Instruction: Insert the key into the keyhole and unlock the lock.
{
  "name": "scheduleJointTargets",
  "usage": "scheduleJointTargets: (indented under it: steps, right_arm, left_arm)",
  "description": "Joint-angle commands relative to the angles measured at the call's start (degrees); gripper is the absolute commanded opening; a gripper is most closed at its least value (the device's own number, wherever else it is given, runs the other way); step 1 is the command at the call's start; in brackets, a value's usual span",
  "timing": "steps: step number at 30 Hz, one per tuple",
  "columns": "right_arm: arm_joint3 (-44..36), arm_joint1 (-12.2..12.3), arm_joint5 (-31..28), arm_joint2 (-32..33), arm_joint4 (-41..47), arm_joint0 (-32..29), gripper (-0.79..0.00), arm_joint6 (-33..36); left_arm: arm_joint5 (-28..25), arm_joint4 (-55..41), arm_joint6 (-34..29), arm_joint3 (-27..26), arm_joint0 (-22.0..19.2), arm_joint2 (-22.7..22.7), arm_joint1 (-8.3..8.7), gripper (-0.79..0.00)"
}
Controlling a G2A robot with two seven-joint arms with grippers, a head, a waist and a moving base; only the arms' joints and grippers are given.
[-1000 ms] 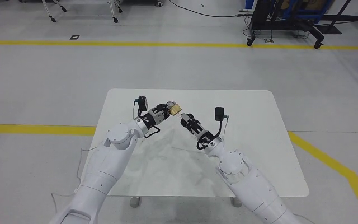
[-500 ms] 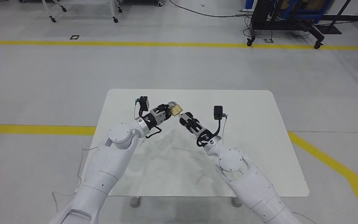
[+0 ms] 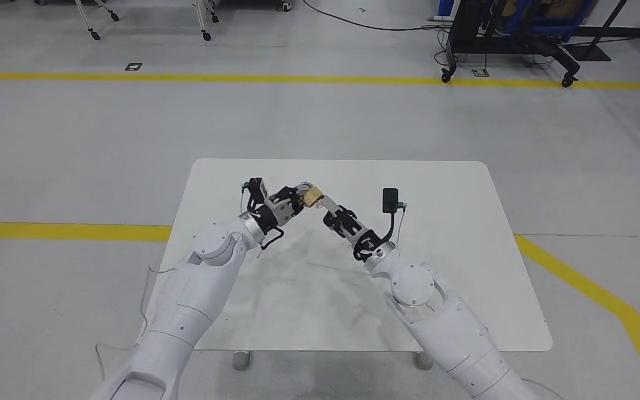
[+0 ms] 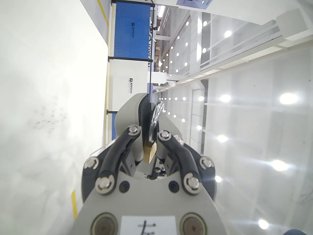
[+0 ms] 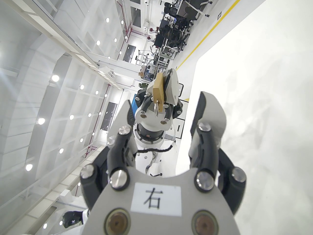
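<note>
Top view: both my arms angle in over the middle of the worktop, forearms converging, wrists held up off the surface. The left end effector is closed on the brass lock and holds it in the air, off the worktop. The right end effector sits just beside the lock, apart from it and aimed toward it.

Right wrist view: my right fingers are spread wide with nothing between them. The lock is ahead, past the fingertips, pinched edge-on in the left end effector. What I take for the key, small and silvery, stands out of one end of the brass body. I cannot tell how deep it is seated.

Left wrist view: the left pads are shut tight, with brass low toward the palm and silvery metal between the pads. Whether that metal is the shackle, I cannot tell.

Step, as I judge it: insertion looks done and the turn has not begun.

The next move calls for:
- advancing the right end effector until the open fingers straddle the key head
- closing squarely on the flat of the head
- rolling the wrist about the key's own axis while the left grip stays firm

The head is small, so an off-axis pinch could twist the lock in the left hold.
</note>
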Motion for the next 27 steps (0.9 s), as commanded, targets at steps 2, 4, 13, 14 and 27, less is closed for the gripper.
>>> scheduleJointTargets:
  steps: [2,4,13,14,27]
  right_arm:
    - [-1.5,-0.1,-4.3,1.8,9.5,-1.6,0.0,3.4]
    - [-1.6,0.1,-7.5,3.8,16.7,-2.5,0.0,8.0]
    - [1.1,0.7,-10.9,8.1,34.2,-2.9,-0.686,28.7]
    - [1.6,0.6,-8.3,7.6,34.7,-2.2,-0.576,29.6]
    - [8.2,-0.1,3.0,6.1,44.4,2.9,-0.526,38.0]
  left_arm:
    - [-0.3,-4.6,-2.0,2.7,-0.5,0.2,-0.56,-0.785]
    - [0.5,-8.2,-3.7,4.2,-0.8,0.2,-1.0,-0.785]
    - [3.5,-15.9,-8.5,10.1,-4.1,1.6,-2.63,-0.785]
    - [3.2,-15.9,-8.7,10.3,-4.4,1.8,-2.76,-0.785]
    - [2.5,-19.3,-18.2,13.9,-6.5,2.6,-3.9,-0.785]
